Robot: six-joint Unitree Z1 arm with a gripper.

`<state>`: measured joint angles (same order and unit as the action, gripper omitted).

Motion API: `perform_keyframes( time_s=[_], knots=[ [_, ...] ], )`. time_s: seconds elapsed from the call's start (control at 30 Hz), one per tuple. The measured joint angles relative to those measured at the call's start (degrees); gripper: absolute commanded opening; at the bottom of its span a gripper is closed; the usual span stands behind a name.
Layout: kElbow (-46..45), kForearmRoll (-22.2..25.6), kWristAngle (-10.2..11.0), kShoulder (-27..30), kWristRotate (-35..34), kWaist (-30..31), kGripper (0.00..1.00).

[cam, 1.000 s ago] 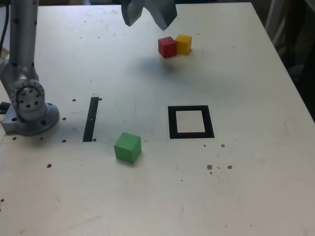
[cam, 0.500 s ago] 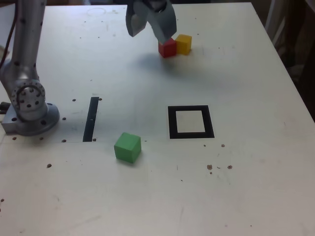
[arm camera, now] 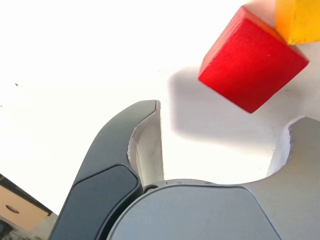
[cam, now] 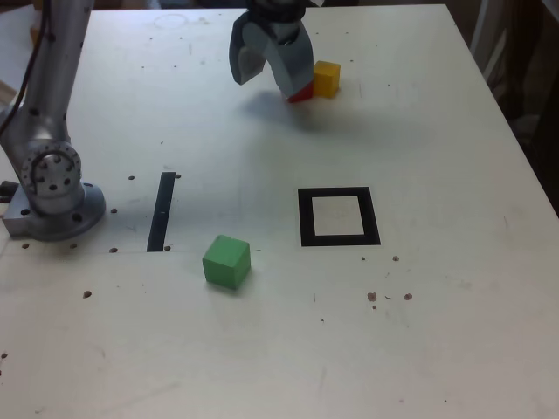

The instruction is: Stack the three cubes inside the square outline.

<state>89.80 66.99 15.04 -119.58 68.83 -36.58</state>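
Observation:
The red cube (cam: 302, 93) sits at the far side of the table, touching the yellow cube (cam: 327, 78) on the exterior view's right. My gripper (cam: 266, 82) hangs low just in front of the red cube, and one finger hides most of it. In the wrist view the red cube (arm camera: 250, 65) and the yellow cube (arm camera: 300, 20) lie just beyond my gripper (arm camera: 227, 115), whose jaws stand open with nothing between them. The green cube (cam: 227, 262) rests alone near the front. The square outline (cam: 306, 218) lies empty to the green cube's right in the exterior view.
A thin black strip (cam: 162, 211) lies flat on the exterior view's left of the green cube. The arm's grey base (cam: 52, 196) stands at the table's left edge. Small dark specks dot the pale tabletop (cam: 437, 332).
The gripper has come down from the top edge of the exterior view to the red cube and now covers most of it. The cubes have not moved.

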Motion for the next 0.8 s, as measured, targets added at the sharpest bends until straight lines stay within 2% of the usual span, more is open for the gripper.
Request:
perform_keyframes(
  time_s=[0.53, 0.8],
  knots=[
    [3.0, -0.2, -0.5, -3.9, 1.7, 0.0, 0.83],
    [4.4, -0.2, -0.5, -4.4, 1.7, 0.0, 0.74]
  ],
)
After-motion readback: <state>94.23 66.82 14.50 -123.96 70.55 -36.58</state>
